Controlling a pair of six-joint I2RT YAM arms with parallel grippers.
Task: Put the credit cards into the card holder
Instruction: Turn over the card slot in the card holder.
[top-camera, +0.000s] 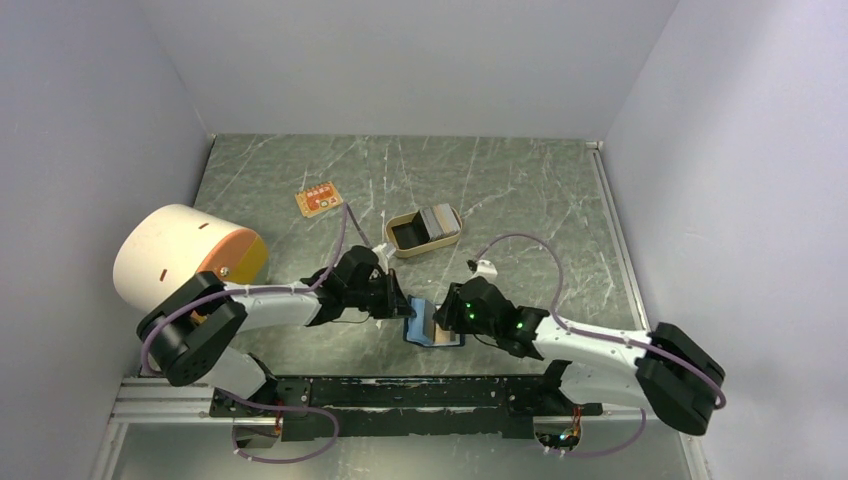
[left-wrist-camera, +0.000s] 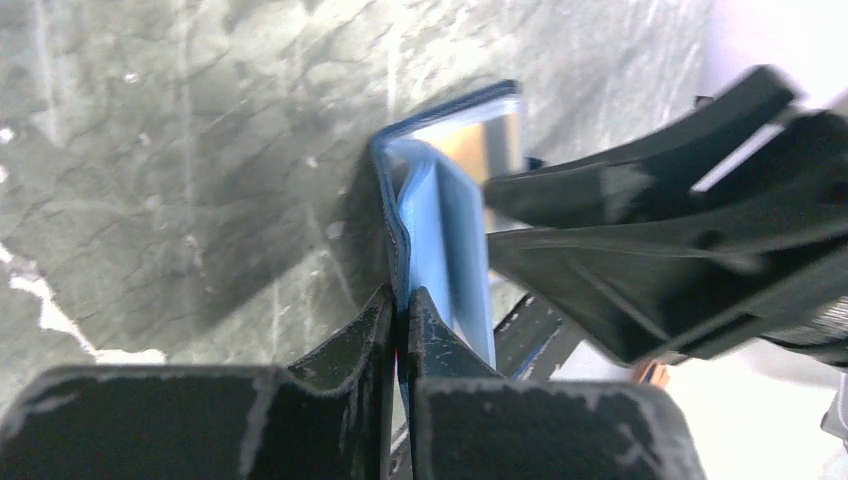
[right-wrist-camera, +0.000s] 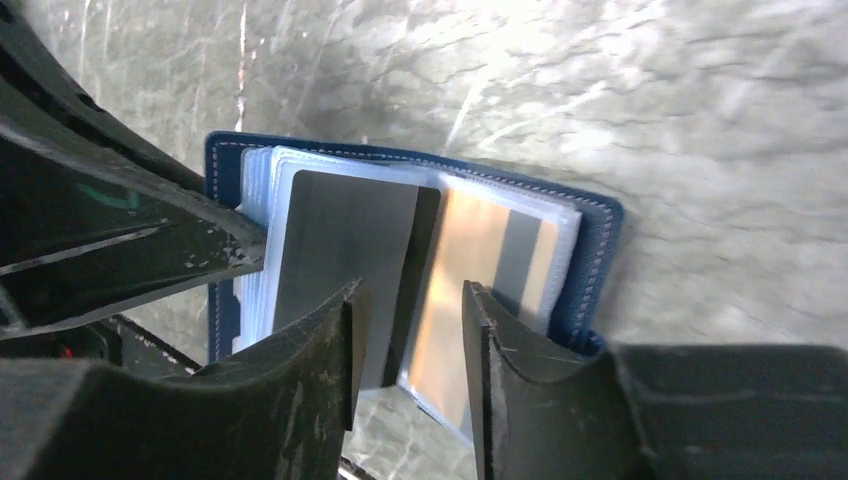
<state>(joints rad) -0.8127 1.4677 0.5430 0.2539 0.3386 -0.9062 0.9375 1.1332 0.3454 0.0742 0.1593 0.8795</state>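
The card holder (top-camera: 432, 328) lies open on the table between both grippers, navy outside with pale blue sleeves (right-wrist-camera: 510, 250). My left gripper (left-wrist-camera: 403, 300) is shut on its left flap (left-wrist-camera: 440, 200), holding that flap up on edge. A dark grey credit card (right-wrist-camera: 340, 250) lies against the inner sleeves. My right gripper (right-wrist-camera: 410, 300) hovers over it, open, one fingertip (right-wrist-camera: 350, 300) above the card, nothing pinched. More grey and white credit cards (top-camera: 438, 220) are stacked in the tan tray (top-camera: 402, 245).
A small orange board (top-camera: 318, 200) lies at the back left. A large white and orange cylinder (top-camera: 185, 258) stands at the left beside my left arm. White walls close in three sides. The metal rail (top-camera: 400, 395) runs along the near edge.
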